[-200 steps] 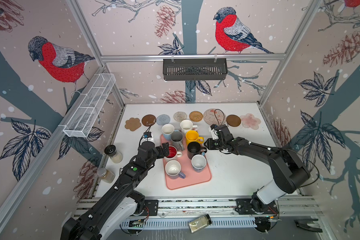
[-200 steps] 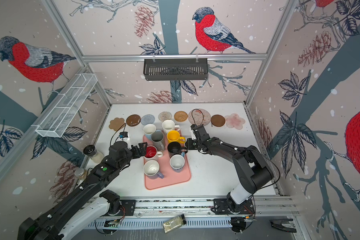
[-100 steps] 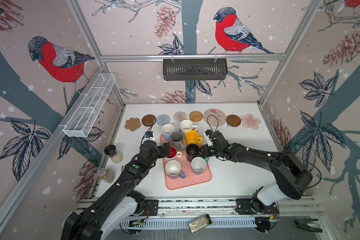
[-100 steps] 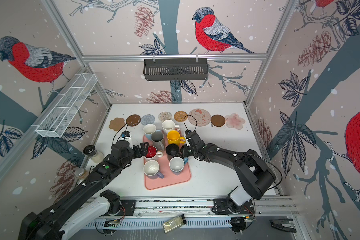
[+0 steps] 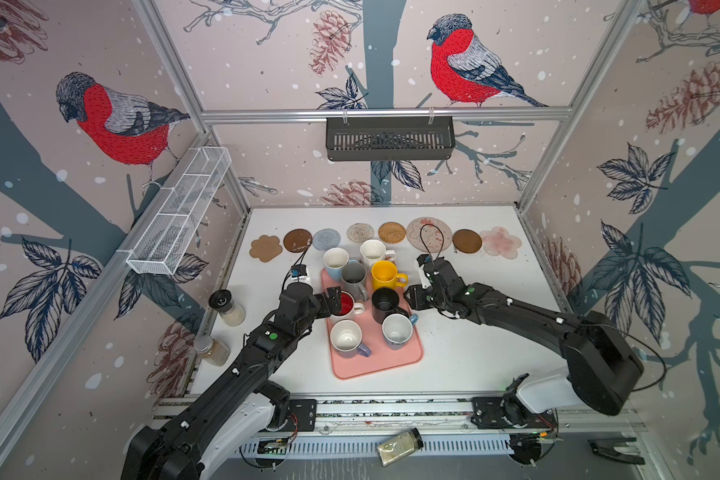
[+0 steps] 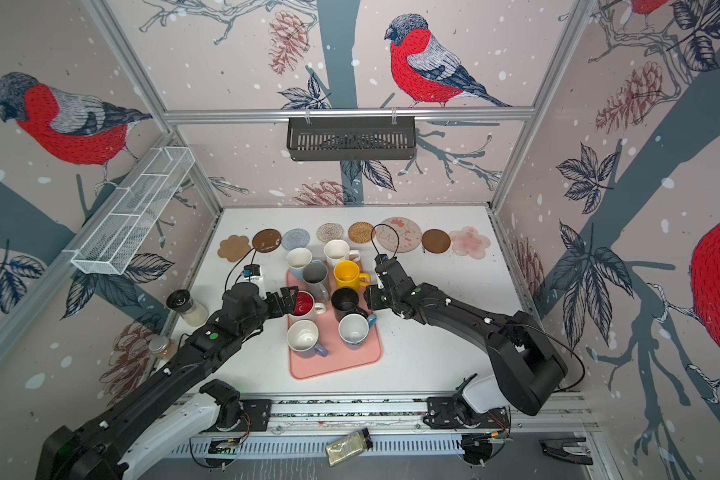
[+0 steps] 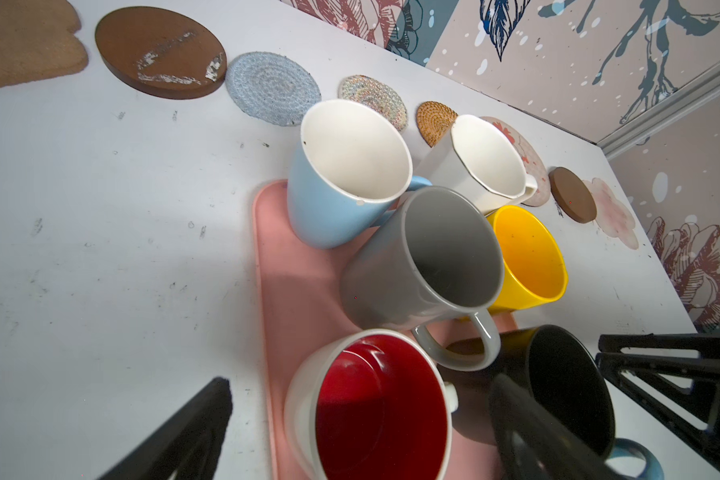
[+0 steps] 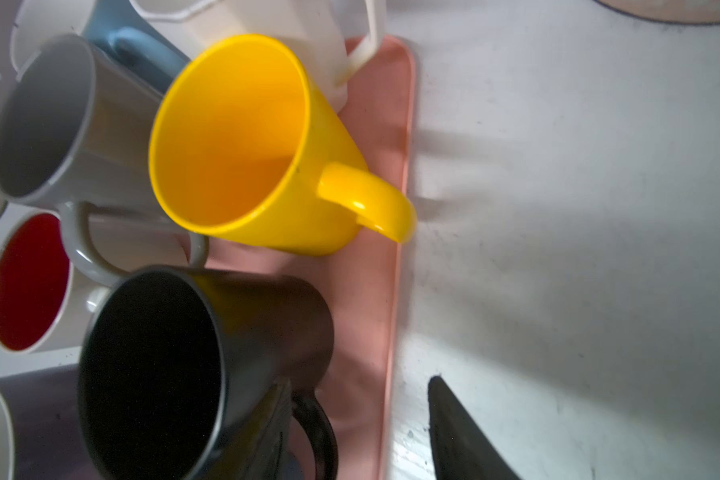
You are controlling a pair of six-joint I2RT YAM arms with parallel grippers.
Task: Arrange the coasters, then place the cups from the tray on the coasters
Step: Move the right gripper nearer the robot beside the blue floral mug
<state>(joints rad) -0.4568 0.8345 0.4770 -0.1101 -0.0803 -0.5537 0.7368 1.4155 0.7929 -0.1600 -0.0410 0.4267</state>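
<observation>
Several coasters lie in a row at the back, from the tan paw [image 5: 265, 248] to the pink flower [image 5: 500, 242]. The pink tray [image 5: 375, 361] holds several cups. My left gripper [image 7: 362, 424] is open, its fingers either side of the white cup with a red inside [image 7: 375, 411], which in a top view stands at the tray's left edge [image 5: 346, 305]. My right gripper [image 8: 366, 432] is open at the tray's right edge [image 8: 391, 291]. One finger [image 8: 275, 428] lies against the black cup [image 8: 163, 365] by its handle. The yellow cup [image 8: 233, 141] stands just beyond.
Two spice jars [image 5: 227, 307] [image 5: 212, 350] stand along the table's left edge. A wire basket [image 5: 179, 216] hangs on the left wall and a black basket [image 5: 389, 137] on the back wall. Another jar [image 5: 400, 446] lies below the table's front rail.
My right gripper has moved a little beside the black cup and its jaws have opened. The left arm has hardly moved.
</observation>
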